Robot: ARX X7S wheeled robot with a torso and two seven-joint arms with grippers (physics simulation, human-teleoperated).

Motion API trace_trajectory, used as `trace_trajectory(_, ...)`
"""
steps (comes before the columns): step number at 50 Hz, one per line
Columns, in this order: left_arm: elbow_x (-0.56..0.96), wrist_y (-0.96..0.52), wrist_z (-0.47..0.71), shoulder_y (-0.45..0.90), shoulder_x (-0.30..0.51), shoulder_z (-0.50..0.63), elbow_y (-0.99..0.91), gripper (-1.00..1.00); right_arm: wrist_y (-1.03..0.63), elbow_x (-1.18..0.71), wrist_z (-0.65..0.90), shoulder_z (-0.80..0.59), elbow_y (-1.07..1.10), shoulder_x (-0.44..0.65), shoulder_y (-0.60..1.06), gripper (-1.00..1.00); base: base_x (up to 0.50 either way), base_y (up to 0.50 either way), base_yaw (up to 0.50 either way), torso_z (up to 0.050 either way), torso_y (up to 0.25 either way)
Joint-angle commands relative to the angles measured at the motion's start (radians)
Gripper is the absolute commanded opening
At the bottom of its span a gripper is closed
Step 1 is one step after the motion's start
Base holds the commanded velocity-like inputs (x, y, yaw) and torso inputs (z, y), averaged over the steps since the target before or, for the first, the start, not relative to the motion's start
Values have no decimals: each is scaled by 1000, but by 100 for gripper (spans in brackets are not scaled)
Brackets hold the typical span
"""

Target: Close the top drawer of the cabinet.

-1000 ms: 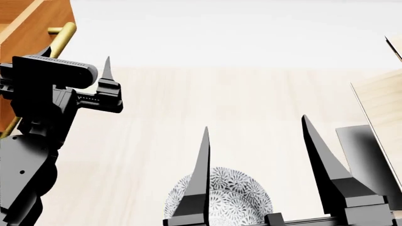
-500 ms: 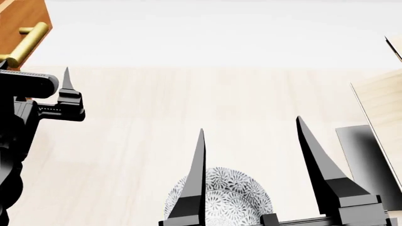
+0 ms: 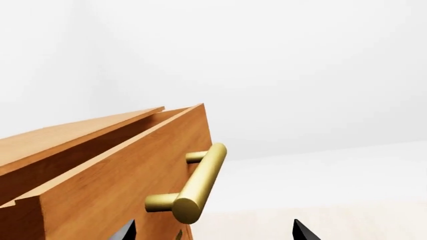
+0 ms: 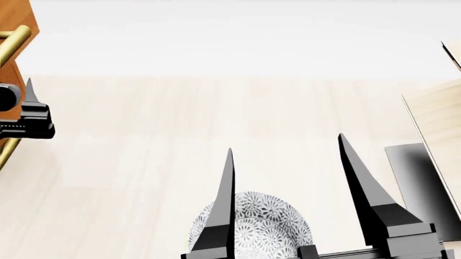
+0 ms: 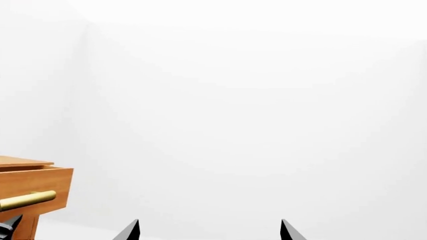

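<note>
Your left claw [image 3: 212, 231] sits just below the brass bar handle [image 3: 195, 186] of the top drawer [image 3: 110, 175], its two tips spread wide with nothing between them. In the left wrist view the drawer front stands proud of the cabinet [image 3: 73, 131], with a dark gap showing behind the panel, so the drawer looks partly open. In the head view this gear is crowded at the far left edge: only one tip of the left claw [image 4: 29, 116] and a sliver of the drawer [image 4: 16, 16] show.

To close it well, I would put the claw against the flat front panel beside the handle, not on the round bar where it may slip, and push straight along the drawer's travel. Push evenly so the box does not skew.

Your right claw [image 4: 284, 162] hangs wide and empty, above a patterned bowl [image 4: 266, 229] on the pale table [image 4: 216, 118]. The bowl looks empty where it shows. You cannot see what lies inside the drawer.
</note>
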State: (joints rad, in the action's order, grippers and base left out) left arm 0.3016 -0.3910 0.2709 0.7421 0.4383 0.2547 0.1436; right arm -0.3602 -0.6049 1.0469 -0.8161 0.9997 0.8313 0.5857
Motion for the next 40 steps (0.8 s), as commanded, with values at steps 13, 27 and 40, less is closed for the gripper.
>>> trace_trajectory(13, 21, -57, 46, -41, 101, -105, -39, 100, 2, 3, 1, -17, -8, -4, 4, 100, 0, 0, 0, 0, 1)
trace_trajectory(27, 37, -60, 64, -77, 133, -155, -34, 100, 3, 4, 1, -25, -9, -5, 8, 100, 0, 0, 0, 0, 0)
trace_trajectory(40, 52, -51, 71, -91, 158, -200, -12, 100, 8, 7, 0, -31, -13, -3, 9, 100, 0, 0, 0, 0, 0)
